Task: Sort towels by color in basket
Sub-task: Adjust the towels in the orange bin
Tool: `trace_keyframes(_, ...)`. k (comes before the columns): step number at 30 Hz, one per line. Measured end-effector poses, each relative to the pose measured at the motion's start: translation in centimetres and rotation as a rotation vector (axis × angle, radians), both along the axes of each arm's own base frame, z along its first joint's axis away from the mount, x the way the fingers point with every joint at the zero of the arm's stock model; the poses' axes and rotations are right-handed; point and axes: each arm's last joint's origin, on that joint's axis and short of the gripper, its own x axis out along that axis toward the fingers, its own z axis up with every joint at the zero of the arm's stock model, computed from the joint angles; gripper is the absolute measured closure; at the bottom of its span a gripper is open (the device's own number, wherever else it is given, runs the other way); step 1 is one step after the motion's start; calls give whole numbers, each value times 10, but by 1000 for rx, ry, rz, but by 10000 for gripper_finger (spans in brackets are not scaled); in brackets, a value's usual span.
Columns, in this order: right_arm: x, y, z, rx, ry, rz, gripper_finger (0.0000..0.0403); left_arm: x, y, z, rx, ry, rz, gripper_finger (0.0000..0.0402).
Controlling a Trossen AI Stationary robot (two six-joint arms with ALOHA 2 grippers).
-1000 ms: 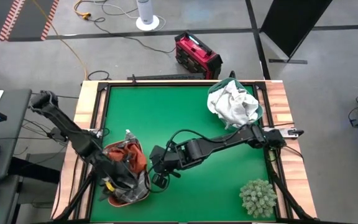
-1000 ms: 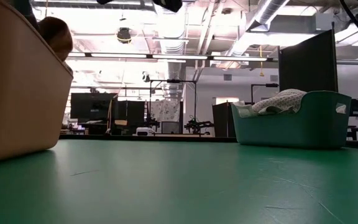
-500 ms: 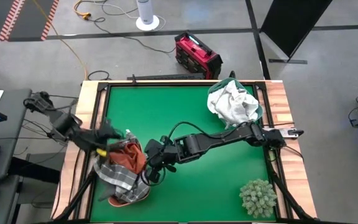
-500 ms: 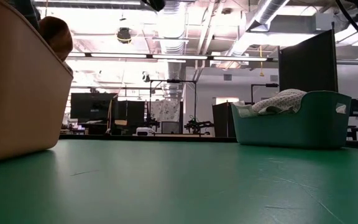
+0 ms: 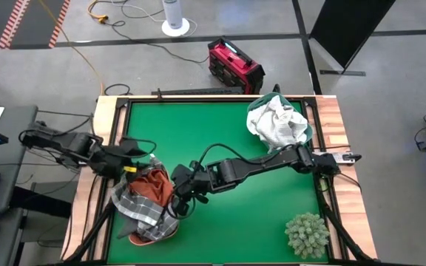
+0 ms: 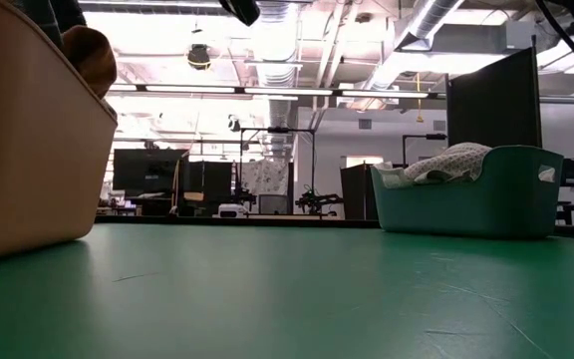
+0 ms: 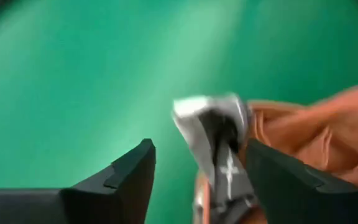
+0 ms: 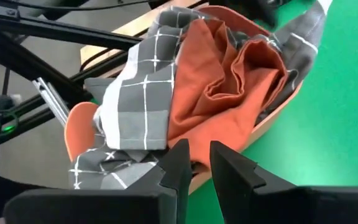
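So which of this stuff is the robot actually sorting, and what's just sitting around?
Part of the job:
- rust-orange towel
- grey checked towel
- tan basket
- white towels
- teal basket

Just lying about:
- spiky green plant ball
- red case on the floor

There's a spiky pale-green plant ball [image 5: 306, 233] sitting near one corner of the green table [image 5: 220, 133]. Off the table, a red box [image 5: 234, 66] on the floor, maybe a toolbox.

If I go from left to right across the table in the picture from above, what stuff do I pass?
Left gripper → tan basket of dark and orange towels → right gripper → teal basket of white towels.
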Motion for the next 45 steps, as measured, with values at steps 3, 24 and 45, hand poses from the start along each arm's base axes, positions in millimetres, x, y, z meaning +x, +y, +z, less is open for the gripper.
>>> trace_keyframes(3, 0, -1, 0, -5, -4, -5, 306, 7, -1, -20, -53, 30, -30, 146)
trace_keyframes(24, 1, 3, 2, -2, -30, -8, 306, 26, -5, -26, -116, -167, -151, 377)
trace_keyframes(45, 28, 10, -29, -17, -116, 35, 306, 43, -42, -41, -262, 78, -553, 385)
